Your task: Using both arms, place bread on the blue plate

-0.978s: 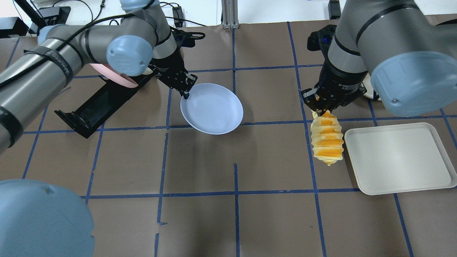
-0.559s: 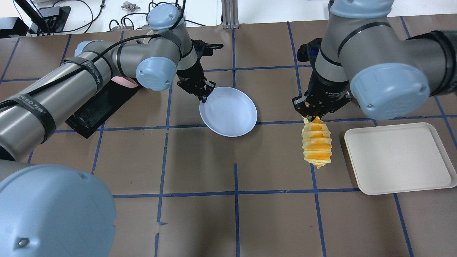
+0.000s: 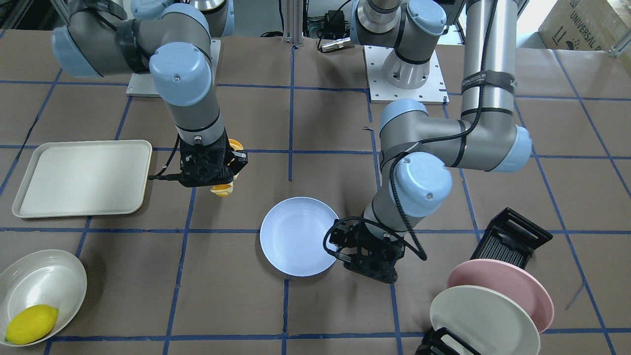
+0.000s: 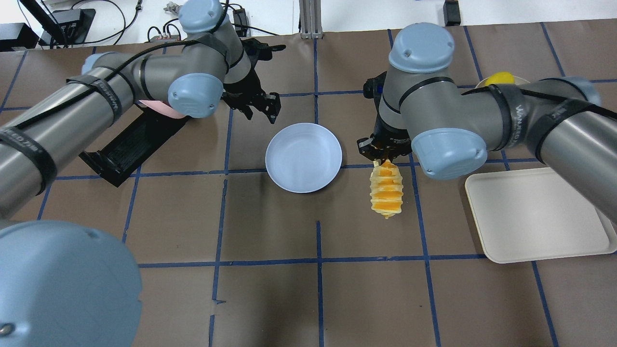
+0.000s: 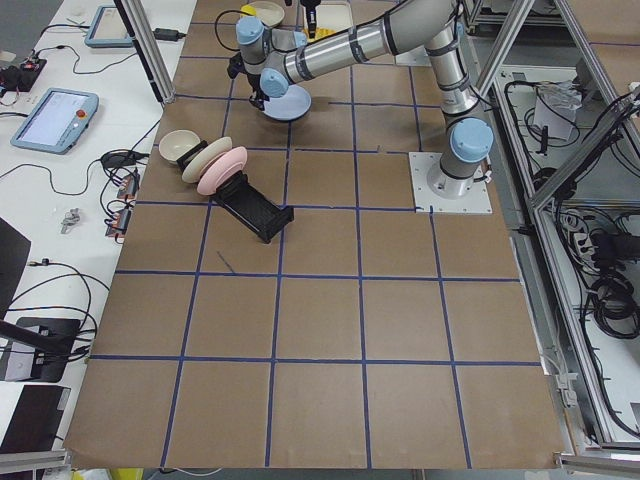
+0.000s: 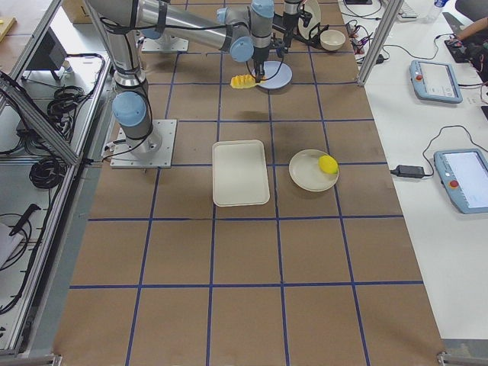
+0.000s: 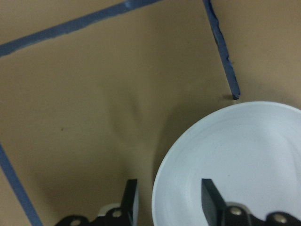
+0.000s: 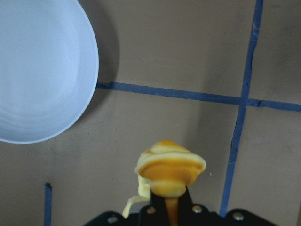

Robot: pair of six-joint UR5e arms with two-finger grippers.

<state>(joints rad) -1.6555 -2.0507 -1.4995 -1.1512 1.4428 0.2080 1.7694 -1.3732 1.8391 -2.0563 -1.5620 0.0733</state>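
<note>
The blue plate lies flat on the brown table near the middle; it also shows in the front view. My left gripper is open and empty just beyond the plate's far left rim. In the left wrist view its fingers stand apart over the plate's rim. My right gripper is shut on one end of the orange and pale-yellow striped bread, which hangs above the table just right of the plate. The right wrist view shows the bread beside the plate.
A cream tray lies at the right. A black dish rack at the left holds a pink plate and a cream plate. A bowl with a lemon stands beyond the tray.
My left gripper carried the blue plate rightward, set it down flat and let go. My right gripper moved left with the bread, closer to the plate.
</note>
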